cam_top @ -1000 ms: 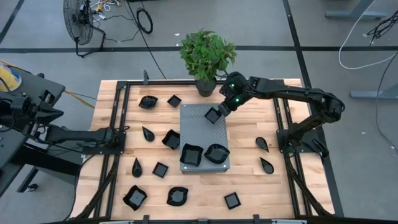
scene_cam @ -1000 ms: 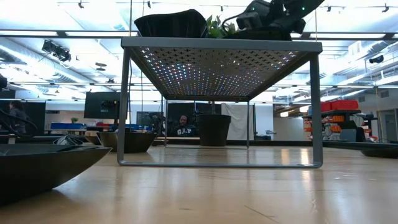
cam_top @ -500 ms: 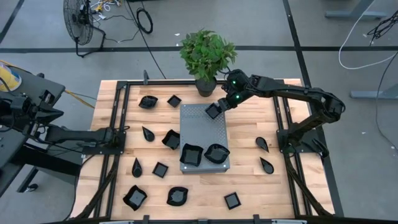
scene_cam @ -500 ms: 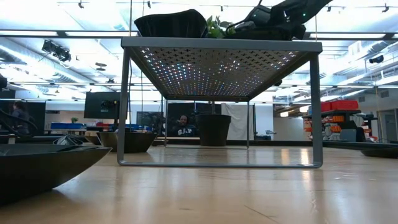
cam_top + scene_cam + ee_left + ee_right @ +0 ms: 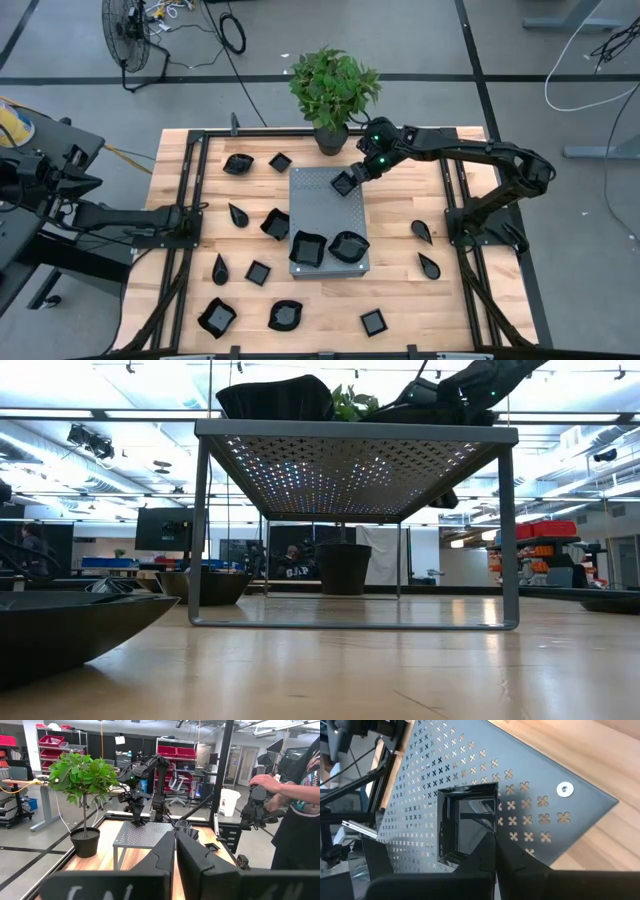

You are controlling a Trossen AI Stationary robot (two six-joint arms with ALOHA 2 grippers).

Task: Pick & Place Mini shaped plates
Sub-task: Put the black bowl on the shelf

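While jaws pinch one plate (image 5: 343, 182), two on slab (image 5: 325, 212), eleven around.

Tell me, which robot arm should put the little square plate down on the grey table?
Probably the right: its gripper is shut on the square plate above the grey table. The left gripper waits at the table's left edge.

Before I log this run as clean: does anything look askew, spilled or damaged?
Nothing broken or spilled. The right gripper is shut on a square plate over the far corner of the grey perforated slab; two other dishes sit flat on it.
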